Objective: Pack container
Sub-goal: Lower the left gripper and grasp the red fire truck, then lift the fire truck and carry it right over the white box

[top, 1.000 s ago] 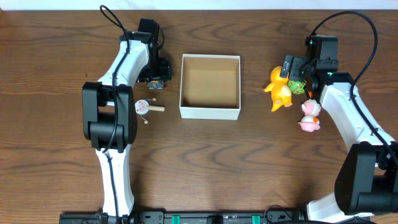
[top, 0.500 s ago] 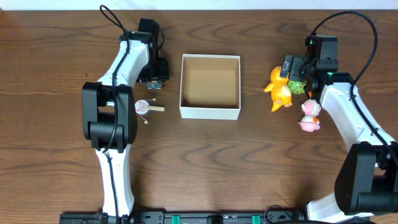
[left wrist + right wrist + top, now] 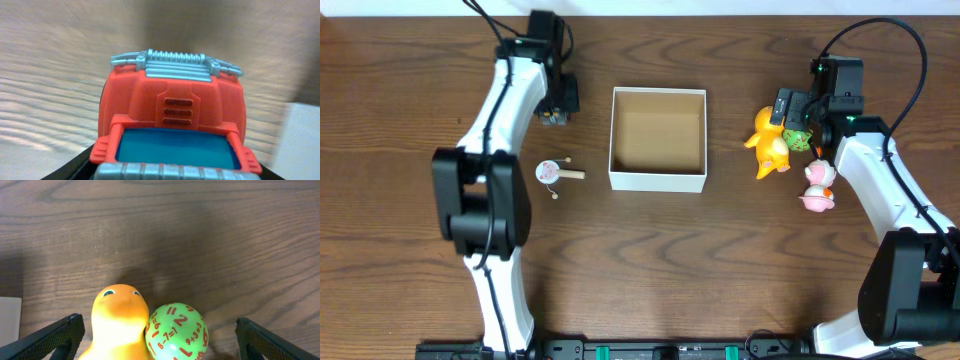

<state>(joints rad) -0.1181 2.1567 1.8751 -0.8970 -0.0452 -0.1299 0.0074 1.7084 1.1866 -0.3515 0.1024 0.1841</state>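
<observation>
Sitting near the middle of the dark wooden table [image 3: 650,260], the square, shallow, lidless container [image 3: 658,181] with white outer walls and a brown cardboard inside is lying between your two arms, with its open top facing up.

Your left claw [image 3: 556,104] is hanging to the container's left, near its far left corner and apart from the wall. It is pinching a red plastic toy truck [image 3: 172,120] with a grey grille and a blue windscreen. In the left wrist view the truck is filling the frame and showing sharp while the table behind it is smearing. Only slivers of black finger are showing at the lower left and lower right there, so you are not seeing the pads themselves.

Your right claw [image 3: 160,326] is standing on the container's other side, well apart from its right wall, with its black fingers [image 3: 60,335] spread wide. Between them an orange toy animal [image 3: 120,317] and a green ball [image 3: 176,332] printed with red sums are touching each other, and neither finger is pressing on either toy. From overhead, the orange animal is lying between that claw and the container, nearer the claw.

A pink and white toy figure [image 3: 818,187] is lying just beside the right arm. A small pink rattle drum [image 3: 555,172] with a wooden handle is lying left of the container, near its front left corner.
</observation>
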